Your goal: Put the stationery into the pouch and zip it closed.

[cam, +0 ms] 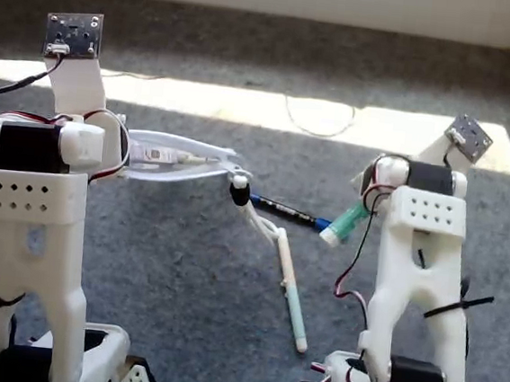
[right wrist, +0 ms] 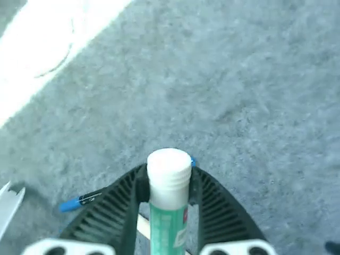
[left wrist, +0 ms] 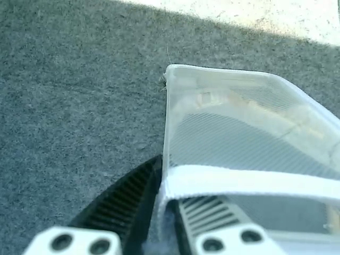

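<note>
One clear, mesh-sided pouch (left wrist: 239,133) is pinched at its edge by the closed left end effector (left wrist: 169,197). One green, white-capped glue stick (right wrist: 169,169) is clamped in the right end effector (right wrist: 168,183). Two pens lie between the arms on grey carpet (cam: 184,274): a black pen and a long cream-and-teal pen (cam: 289,289). A sunlit band (cam: 245,104) crosses behind them.

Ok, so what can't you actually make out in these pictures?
Pouch, left wrist view: cut off by the frame's edges, so the zip's state cannot be told; pale shapes inside are blurred by the mesh.
Glue stick, right wrist view: lower end cut off by the edge, sides covered by the right claw.
Blue pen, right wrist view: its middle is hidden behind that claw.
High view: the left arm covers the pouch's gripped end.
</note>
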